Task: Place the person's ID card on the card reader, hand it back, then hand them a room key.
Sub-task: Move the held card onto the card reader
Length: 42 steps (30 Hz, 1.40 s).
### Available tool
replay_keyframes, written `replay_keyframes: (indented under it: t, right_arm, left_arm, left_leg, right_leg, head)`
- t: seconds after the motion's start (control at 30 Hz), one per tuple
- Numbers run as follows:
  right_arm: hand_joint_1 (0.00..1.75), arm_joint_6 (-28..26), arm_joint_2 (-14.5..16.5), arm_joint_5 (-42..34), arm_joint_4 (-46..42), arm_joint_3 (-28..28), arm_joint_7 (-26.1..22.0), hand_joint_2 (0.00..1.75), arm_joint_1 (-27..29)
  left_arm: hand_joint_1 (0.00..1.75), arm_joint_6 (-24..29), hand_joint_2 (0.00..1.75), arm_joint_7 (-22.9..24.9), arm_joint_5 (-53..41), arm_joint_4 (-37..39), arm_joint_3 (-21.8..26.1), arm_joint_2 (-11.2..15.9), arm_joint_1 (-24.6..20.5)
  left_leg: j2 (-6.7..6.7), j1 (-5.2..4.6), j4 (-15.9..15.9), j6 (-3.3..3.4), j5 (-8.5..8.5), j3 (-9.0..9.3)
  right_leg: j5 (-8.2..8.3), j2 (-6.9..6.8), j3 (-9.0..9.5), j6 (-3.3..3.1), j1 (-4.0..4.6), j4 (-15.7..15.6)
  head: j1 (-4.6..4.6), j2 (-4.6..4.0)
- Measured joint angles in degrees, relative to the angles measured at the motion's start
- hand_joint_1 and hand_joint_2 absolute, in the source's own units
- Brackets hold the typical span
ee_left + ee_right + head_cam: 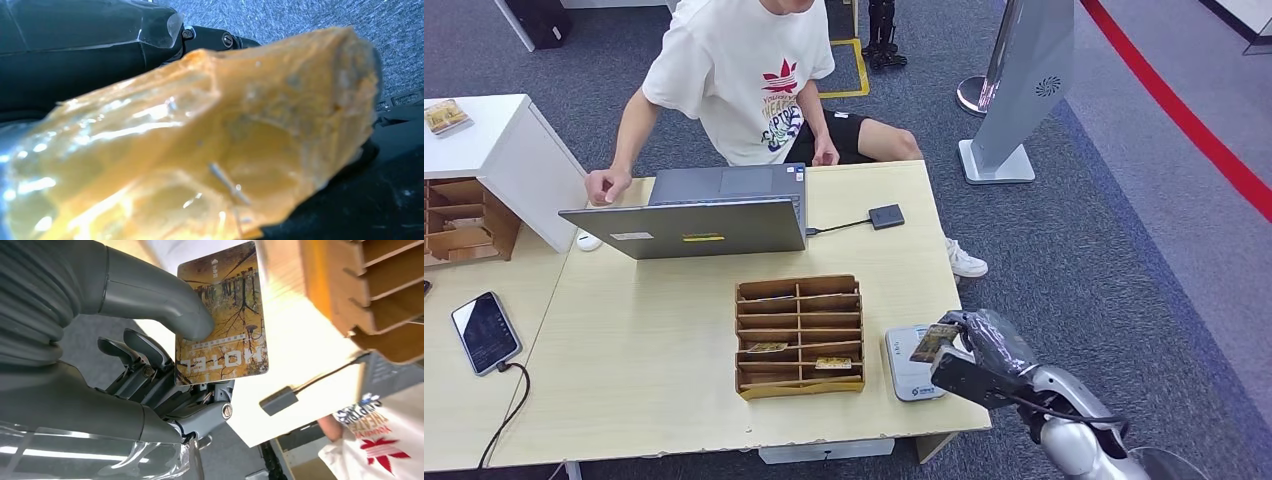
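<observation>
The right robot hand (964, 345) grips a room key card (222, 315), thumb (165, 305) pressed on its printed face and darker fingers (145, 352) behind it. The card is a rounded rectangle printed in yellow-brown with bare trees and the word HOTEL across one short end. In the head view the card (934, 342) is held above the white card reader (907, 365) at the near right corner of the wooden surface (644, 340). It is tilted, its long axis slanting from upper right to lower left in that view. A small dark box on a cable (886, 216) lies near the laptop. The left wrist view is blurred orange; the left robot hand's state cannot be told.
</observation>
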Motion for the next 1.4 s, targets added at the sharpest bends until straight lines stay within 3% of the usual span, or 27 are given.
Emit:
replay_keyframes:
  t: [0.4,0.8,1.0,1.4]
  right_arm:
    - [1.75,-1.51,-0.63,8.19,5.84,6.89,5.73,1.75,-8.16]
    - [1.75,0.15,-1.17,8.64,8.96,12.38,6.78,1.75,-12.77]
    - [1.75,0.49,-2.92,6.20,6.98,13.13,5.59,1.75,-12.88]
    - [1.75,3.37,-9.34,1.37,0.03,13.58,3.63,1.75,-12.89]
  left_arm:
    - [0.00,-0.77,0.00,1.35,-1.41,0.00,-0.10,0.00,-0.23]
    - [0.00,-1.22,0.00,1.68,-1.91,0.01,-0.67,0.00,-0.36]
    - [0.00,-1.28,0.00,1.57,-1.57,0.00,-0.68,0.00,-0.35]
    - [0.00,-1.43,0.00,1.18,-1.07,0.01,-0.67,0.04,-0.31]
  left_leg:
    - [-0.01,0.00,0.02,0.00,0.00,-0.01]
    - [-0.02,0.00,0.04,0.00,0.01,0.00]
    - [-0.02,0.00,0.04,0.00,0.00,0.00]
    - [-0.02,0.00,0.09,0.00,0.00,-0.01]
  right_leg:
    - [0.00,0.00,0.00,0.00,0.00,0.01]
    - [0.01,-0.01,0.00,0.00,0.00,0.01]
    - [0.01,-0.01,0.00,0.00,0.00,0.01]
    - [0.02,-0.02,0.01,0.02,0.00,0.01]
  head:
    - [0.00,0.00]
    - [-0.01,0.00]
    - [-0.01,0.00]
    - [0.00,0.00]
